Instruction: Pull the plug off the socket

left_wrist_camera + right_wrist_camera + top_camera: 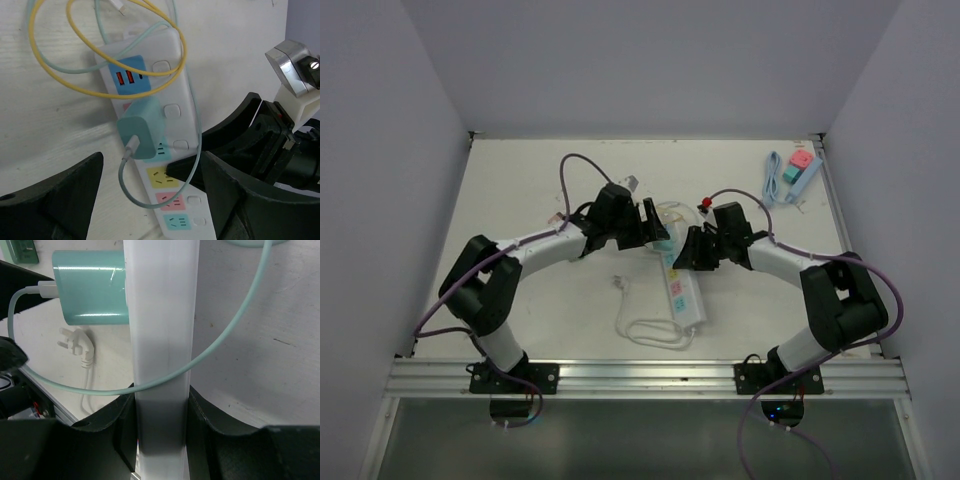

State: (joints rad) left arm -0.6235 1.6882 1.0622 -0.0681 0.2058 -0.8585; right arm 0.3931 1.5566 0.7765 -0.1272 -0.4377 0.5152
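Plug (142,127) seated in power strip (172,47) mid-bench (520,180), teal cable (125,187) looping off it. Left fingers (60,200) spread wide just short of plug, holding nothing. Right fingers (100,435) clamped on power strip's sides

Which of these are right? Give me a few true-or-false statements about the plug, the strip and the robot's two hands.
1. The teal charger sits plugged into the power strip. True.
2. The right hand grips the teal charger. False: it clamps the power strip's body.
3. The left hand is shut on the charger. False: it is open, with the charger just ahead of its fingers.
4. A yellow cable loops across the strip. True.
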